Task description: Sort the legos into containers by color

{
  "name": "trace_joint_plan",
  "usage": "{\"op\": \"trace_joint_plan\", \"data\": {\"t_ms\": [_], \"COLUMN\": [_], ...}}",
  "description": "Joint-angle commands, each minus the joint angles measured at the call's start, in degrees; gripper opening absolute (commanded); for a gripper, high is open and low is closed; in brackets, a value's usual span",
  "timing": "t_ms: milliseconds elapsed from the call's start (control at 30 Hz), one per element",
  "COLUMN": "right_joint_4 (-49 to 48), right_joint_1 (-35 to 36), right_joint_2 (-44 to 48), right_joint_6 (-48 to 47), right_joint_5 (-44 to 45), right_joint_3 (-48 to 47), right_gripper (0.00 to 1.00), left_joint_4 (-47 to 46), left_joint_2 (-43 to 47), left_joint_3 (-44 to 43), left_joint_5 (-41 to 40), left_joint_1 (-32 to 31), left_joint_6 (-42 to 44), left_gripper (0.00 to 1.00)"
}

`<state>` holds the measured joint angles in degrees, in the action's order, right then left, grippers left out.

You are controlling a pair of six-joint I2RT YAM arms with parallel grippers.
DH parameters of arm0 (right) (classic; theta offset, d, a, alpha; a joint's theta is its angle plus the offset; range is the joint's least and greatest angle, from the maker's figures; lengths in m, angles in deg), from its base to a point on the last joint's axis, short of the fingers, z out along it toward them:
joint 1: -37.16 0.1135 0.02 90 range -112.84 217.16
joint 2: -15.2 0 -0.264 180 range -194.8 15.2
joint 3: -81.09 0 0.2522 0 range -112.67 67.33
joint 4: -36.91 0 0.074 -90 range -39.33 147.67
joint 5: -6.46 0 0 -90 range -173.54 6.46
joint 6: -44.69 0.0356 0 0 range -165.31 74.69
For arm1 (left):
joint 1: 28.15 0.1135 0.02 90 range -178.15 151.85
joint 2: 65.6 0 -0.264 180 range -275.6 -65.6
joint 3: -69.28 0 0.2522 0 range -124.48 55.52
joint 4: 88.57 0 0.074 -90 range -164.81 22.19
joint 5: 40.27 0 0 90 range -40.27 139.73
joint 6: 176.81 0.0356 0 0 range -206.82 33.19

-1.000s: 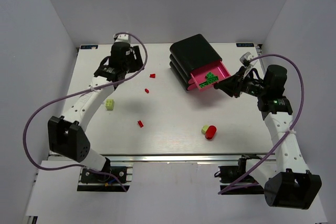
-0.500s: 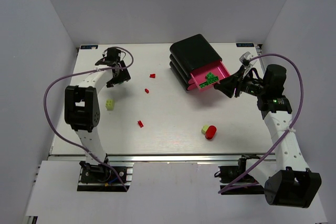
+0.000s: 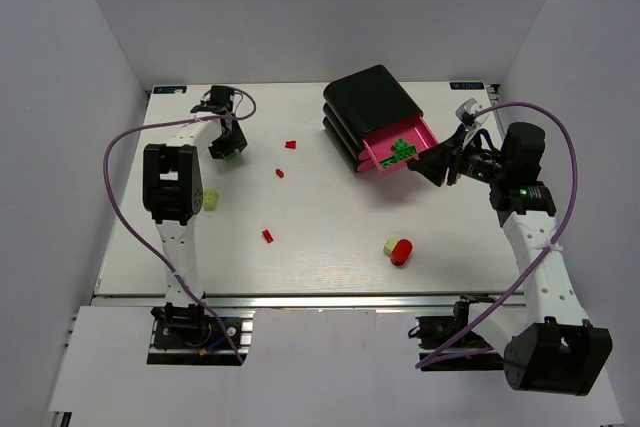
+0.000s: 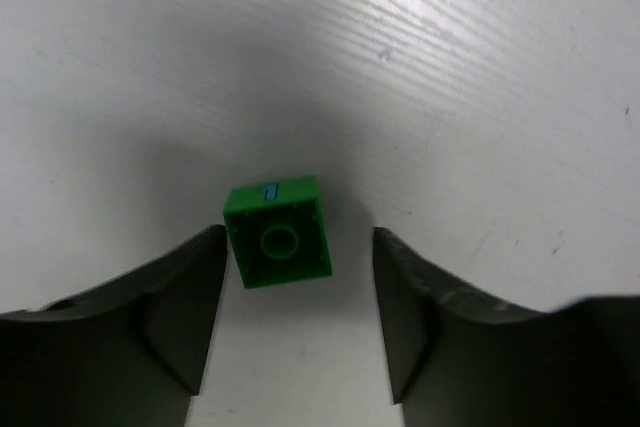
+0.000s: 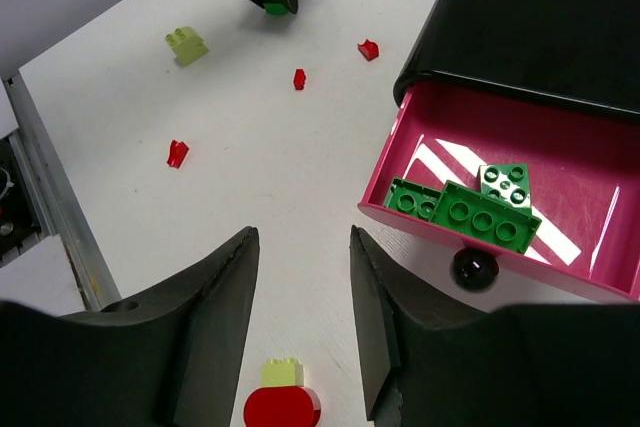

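- The left jaws, at upper left of the top view near the counter (image 3: 330,267)'s far edge, stand wide apart on either side of a green brick (image 4: 278,232) on the counter, with a gap on its right side.
- The right jaws, partly open and holding nothing, hover just right of the open pink drawer (image 3: 428,133), which holds green bricks (image 5: 465,209).
- Red bits (image 3: 267,236) and a yellow-green brick (image 3: 209,199) lie well apart across the counter's middle.

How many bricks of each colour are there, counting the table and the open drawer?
Red bricks: 4
Green bricks: 4 (three in the pink drawer, one between the fingers of the left gripper)
Yellow-green bricks: 2
Total: 10
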<state>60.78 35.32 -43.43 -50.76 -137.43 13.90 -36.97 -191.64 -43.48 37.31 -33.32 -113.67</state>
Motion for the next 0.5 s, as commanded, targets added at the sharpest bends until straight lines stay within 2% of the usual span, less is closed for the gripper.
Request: {"op": "trace_joint_plan", "data": {"t_ms": [0, 100, 233, 333, 433, 467], "right_joint_4": [-1.23, -0.97, -0.97, -0.97, -0.97, -0.97], "right_joint_1": [0.18, 0.18, 0.09, 0.18, 0.18, 0.09], "right_joint_2": [-0.43, -0.69, -0.78, -0.78, -0.78, -0.7], "right_joint_6": [-1.31, -1.49, -1.58, -1.58, -1.66, -1.67], "right_joint_5": [0.28, 0.36, 0.36, 0.19, -0.25, -0.34], "right_joint_3": [-0.1, -0.27, -0.18, -0.1, -0.1, -0.1], "right_gripper": [0.48, 0.48, 0.48, 0.47, 0.44, 0.38], "left_joint_4": [1.53, 1.44, 1.27, 0.39, -3.64, -6.96], "left_joint_2": [-0.08, -0.52, -0.17, 2.54, 8.6, 10.36], "left_joint_3": [-3.65, -4.09, -4.09, -3.13, -0.24, 0.99], "left_joint_5": [0.38, 0.82, 2.14, 5.73, 16.86, 26.39], "left_joint_1": [0.6, 1.13, 1.13, 1.13, -0.71, -2.02], "left_joint_6": [-0.04, 0.04, 0.4, 1.45, 6.18, 7.85], "left_gripper": [0.63, 0.58, 0.42, 0.15, 0.06, 0.02]}}
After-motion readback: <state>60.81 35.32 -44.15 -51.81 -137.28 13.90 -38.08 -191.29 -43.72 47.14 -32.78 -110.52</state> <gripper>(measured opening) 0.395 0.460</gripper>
